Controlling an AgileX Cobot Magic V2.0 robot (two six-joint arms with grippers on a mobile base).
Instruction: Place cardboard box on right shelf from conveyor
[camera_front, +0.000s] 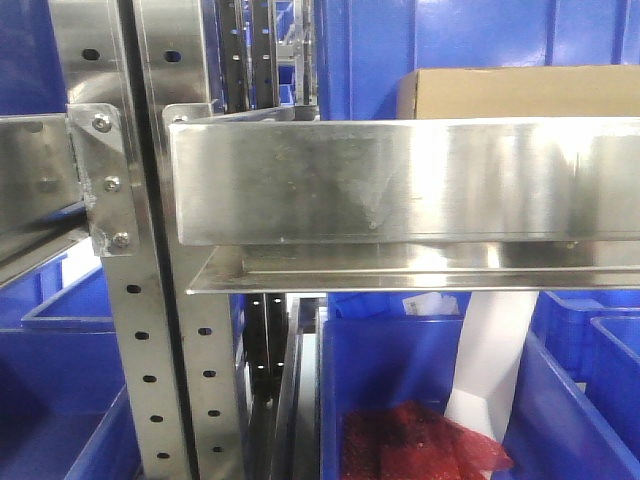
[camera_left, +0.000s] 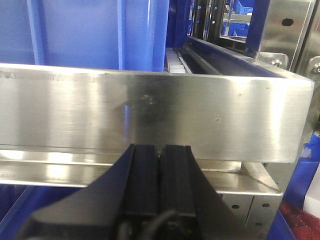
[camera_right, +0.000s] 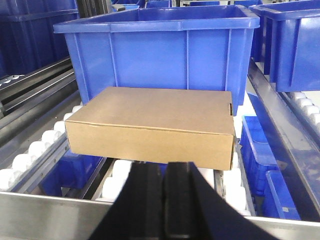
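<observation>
Right wrist-mounted view, near to far: right gripper (camera_right: 164, 172) at 6 o'clock, black matte fingers sitting pressed together, gripping nothing. Just beyond it, steel front lip (camera_right: 45, 220) crossing the bottom edge. Past the lip, the cardboard box (camera_right: 152, 127) is lying flat at centre on white plastic rollers (camera_right: 27, 157), clear of the gripper. Box: tan, smooth, unmarked, low rectangular form, crisp edges. At 12 o'clock behind it, a large blue plastic bin (camera_right: 165, 50), glossy, ribbed walls, rolled rim; whether box and bin are touching cannot be told.

Left wrist-mounted view: left gripper (camera_left: 160, 170) at 6 o'clock, fingers likewise closed and empty, hovering in front of the brushed stainless lip.

Exterior front-facing view: right shelf (camera_front: 400, 185) filling the centre, shiny scratched steel, tall flat front, bolted to perforated uprights (camera_front: 135, 330) at 9 o'clock. Box top is showing above the lip at 1 o'clock. Lower blue bin (camera_front: 400, 360) at 6 o'clock is holding red crinkled material (camera_front: 420, 440). Conveyor not in view.

Judgement: placement is looking essentially complete, with the box resting inside the shelf. Doing the remaining step well is meaning drawing both arms straight back, keeping fingers clear of the lip, and avoiding any nudge that could be rolling the box on those free-turning rollers.
</observation>
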